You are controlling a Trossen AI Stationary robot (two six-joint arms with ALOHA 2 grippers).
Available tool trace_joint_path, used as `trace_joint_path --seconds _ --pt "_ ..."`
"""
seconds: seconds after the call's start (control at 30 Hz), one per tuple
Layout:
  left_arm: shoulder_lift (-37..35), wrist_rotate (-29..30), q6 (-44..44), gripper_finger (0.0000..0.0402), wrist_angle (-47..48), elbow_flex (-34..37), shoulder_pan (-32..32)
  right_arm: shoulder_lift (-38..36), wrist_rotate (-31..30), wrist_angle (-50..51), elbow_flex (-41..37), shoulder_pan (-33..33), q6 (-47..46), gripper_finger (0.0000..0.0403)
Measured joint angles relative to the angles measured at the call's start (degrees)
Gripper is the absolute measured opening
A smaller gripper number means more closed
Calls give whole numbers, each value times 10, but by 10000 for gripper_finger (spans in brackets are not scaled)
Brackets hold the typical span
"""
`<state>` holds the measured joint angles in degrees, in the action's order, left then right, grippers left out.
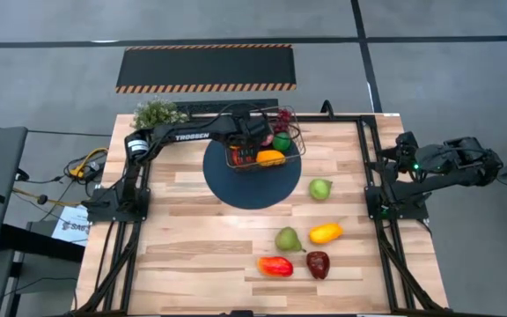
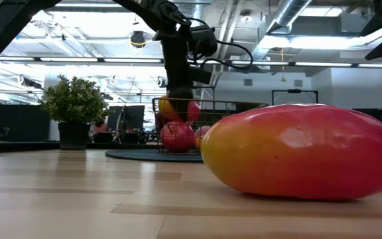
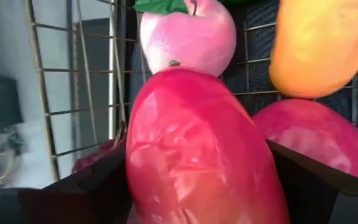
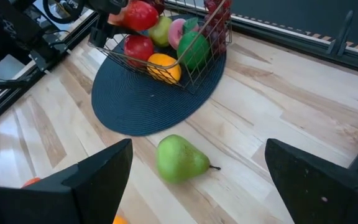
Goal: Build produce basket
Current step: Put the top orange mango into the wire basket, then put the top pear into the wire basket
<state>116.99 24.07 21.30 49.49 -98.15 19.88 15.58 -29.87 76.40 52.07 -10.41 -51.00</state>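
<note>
Left gripper [image 1: 252,132] is over the far-left part of the basket [image 1: 292,151], fingers spread wide around a red fruit [image 3: 197,155], low enough that it lands inside the mesh. Can't tell if it's released yet. Basket sits on the blue mat [image 1: 236,189] so it stays put. Right gripper [image 4: 197,180] waits at the right edge, fingers apart, empty. Green pear [image 1: 320,187] and four other pieces remain on the table [image 1: 192,255].

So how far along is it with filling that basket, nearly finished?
Partly. The basket on the blue mat already holds several pieces, including a green one and an orange one. The left gripper is over it with a red fruit between its fingers. Five pieces still lie on the table: two green pears, a yellow piece, a mango, a dark red piece. The right gripper waits, open.
</note>
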Motion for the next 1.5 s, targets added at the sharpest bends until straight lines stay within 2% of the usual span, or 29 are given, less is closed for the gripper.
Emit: trace_joint_path --seconds 0.4,0.7,0.97,1.07,1.17,1.27,1.33,1.4,1.5 --pt "1 96 9 363 17 0 -34 0 0 0 0 0 0 385" --pt "1 96 12 378 40 -16 -53 0 0 0 0 0 0 385" --pt "-11 93 13 378 55 -94 -72 0 0 0 0 0 0 385" --pt "-12 43 -17 378 48 -145 -76 0 0 0 0 0 0 385" --pt "-13 -58 -49 378 12 -180 -83 0 0 0 0 0 0 385" --pt "-12 -181 -58 378 -40 -185 -98 0 0 0 0 0 0 385" --pt "-11 -241 -54 378 -74 -184 -113 0 0 0 0 0 -1 385" --pt "-4 -255 -40 378 -113 -180 -131 0 0 0 0 0 -1 385" --pt "21 -245 -12 378 -135 -179 -158 0 0 0 0 0 -1 385"
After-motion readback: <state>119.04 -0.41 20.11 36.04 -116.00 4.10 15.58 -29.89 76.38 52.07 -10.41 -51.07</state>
